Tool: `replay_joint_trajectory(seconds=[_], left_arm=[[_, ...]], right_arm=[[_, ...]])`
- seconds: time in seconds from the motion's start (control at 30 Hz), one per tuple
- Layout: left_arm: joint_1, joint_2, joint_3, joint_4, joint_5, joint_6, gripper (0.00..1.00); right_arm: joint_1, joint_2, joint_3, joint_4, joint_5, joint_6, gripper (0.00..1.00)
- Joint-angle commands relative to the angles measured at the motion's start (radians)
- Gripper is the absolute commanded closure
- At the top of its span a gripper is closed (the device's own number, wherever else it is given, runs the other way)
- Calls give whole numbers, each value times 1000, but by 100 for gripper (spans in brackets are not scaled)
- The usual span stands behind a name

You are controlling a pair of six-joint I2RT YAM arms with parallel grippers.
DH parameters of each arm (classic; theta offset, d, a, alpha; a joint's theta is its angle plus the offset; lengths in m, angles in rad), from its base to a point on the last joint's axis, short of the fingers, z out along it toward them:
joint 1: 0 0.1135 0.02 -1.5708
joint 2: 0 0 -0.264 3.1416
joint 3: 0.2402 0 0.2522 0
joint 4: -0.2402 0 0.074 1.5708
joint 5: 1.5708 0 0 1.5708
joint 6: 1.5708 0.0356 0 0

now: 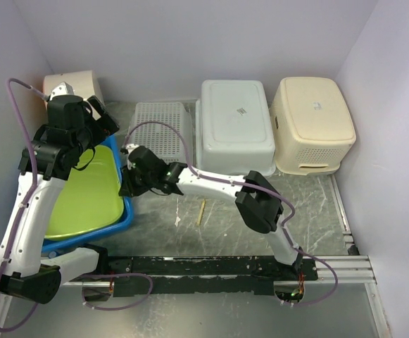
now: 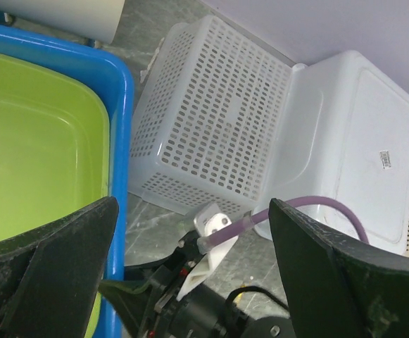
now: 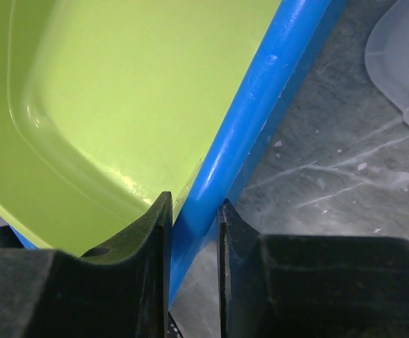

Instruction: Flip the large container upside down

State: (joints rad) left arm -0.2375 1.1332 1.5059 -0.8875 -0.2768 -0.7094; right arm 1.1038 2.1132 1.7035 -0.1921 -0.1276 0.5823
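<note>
The blue tub (image 1: 123,205) sits mouth-up at the left side of the surface (image 1: 225,218), so the turning over has not begun. Its inside shows bright green; I cannot tell whether that is a lining or a second tub nested in it.

The right end effector (image 1: 127,186) has narrowed onto the tub's right-hand rim, one finger inside and one outside the blue edge (image 3: 260,105), so the grip looks made. The left end effector (image 1: 100,114) hangs above the far end of the tub, spread wide and holding nothing.

What is left, as I judge it, is the whole lift and roll. Behind, a white basket (image 1: 158,127), a white bin (image 1: 236,123) and a cream basket (image 1: 313,123) all lie bottom-up.
</note>
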Motion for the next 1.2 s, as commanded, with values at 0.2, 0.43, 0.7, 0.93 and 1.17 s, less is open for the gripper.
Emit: replay_joint_trajectory(seconds=[0.2,0.43,0.7,0.93,1.17], left_arm=[[-3,-14,-33,14,-5,5,0],[-3,20,-56,34,34,1,0],[-3,31,-57,36,22,6,0],[-3,47,-55,30,14,9,1],[-3,62,-47,29,-8,26,0]], right_arm=[[-154,-28,28,-52,-355,-428,100],[-190,4,106,-233,-464,-662,100],[-191,-51,70,-293,-506,-811,83],[-190,-191,-62,-78,-286,-452,34],[-189,-446,-417,153,20,32,6]])
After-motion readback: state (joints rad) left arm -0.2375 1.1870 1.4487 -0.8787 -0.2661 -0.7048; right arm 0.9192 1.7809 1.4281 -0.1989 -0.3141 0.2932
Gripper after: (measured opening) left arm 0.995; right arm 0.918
